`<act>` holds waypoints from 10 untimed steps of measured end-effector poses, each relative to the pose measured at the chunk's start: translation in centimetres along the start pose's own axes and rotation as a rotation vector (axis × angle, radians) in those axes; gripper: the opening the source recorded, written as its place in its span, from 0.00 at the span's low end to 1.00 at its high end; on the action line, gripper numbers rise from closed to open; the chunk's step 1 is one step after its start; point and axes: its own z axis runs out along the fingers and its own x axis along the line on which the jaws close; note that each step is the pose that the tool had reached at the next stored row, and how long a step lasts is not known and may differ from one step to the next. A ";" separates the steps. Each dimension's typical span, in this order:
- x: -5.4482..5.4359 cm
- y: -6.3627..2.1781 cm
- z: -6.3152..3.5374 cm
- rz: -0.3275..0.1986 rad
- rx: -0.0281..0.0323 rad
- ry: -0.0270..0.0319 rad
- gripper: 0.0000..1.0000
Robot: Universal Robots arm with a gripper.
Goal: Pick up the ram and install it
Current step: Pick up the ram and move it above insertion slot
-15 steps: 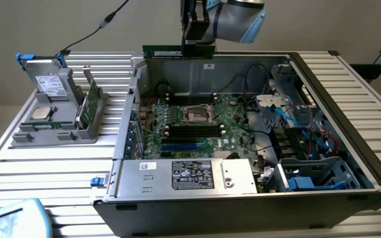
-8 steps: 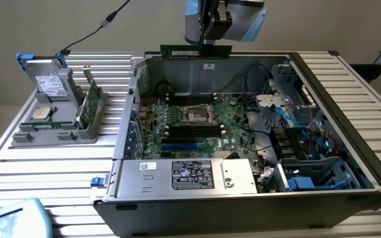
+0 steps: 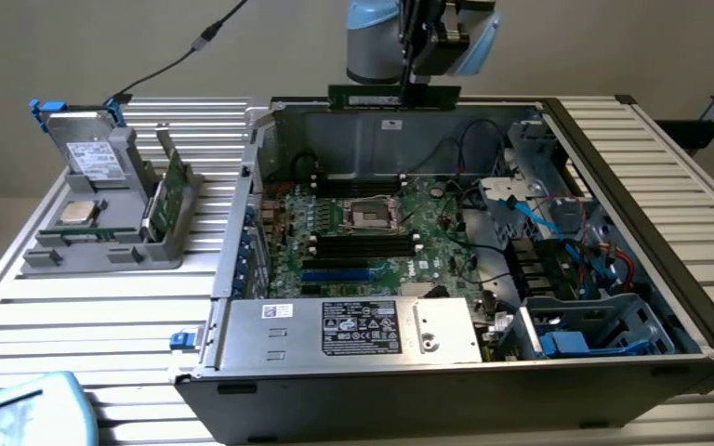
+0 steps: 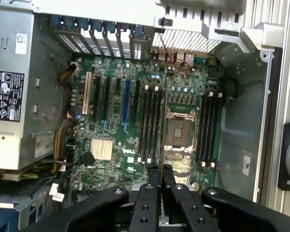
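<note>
Hanging at twelve o'clock over the open computer case [image 3: 654, 232] in the exterior view, the ram [image 3: 363, 97] was held level and clear of the metal wall beneath it, not yet seated on the motherboard [image 3: 438, 246]. The gripper [image 3: 409, 93] had its jaws clamped on the stick's upper edge near the middle, and in the wrist view the two fingers [image 4: 147, 198] stood almost together with the board below them. The stick's long side ran roughly parallel to the black memory slots [image 3: 357, 246], which flanked the processor socket [image 3: 370, 216] at its six and twelve o'clock sides. Judging from this, a clean install would call for keeping the stick upright and untilted, centring it along one slot's full length, and pressing straight down with even force at both ends. The likeliest trouble looked to be a slight skew or a snag on the loose cables [image 3: 475, 149] at the socket's two o'clock. The power supply [image 3: 357, 327] sat at six o'clock, well apart from the work.
</note>
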 end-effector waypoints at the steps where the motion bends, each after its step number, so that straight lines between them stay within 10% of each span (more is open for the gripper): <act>1: 0.0 -0.01 0.07 0.007 0.0031 -0.0003 0.14; 10: 0.0 0.07 0.76 0.044 0.0117 0.0000 0.14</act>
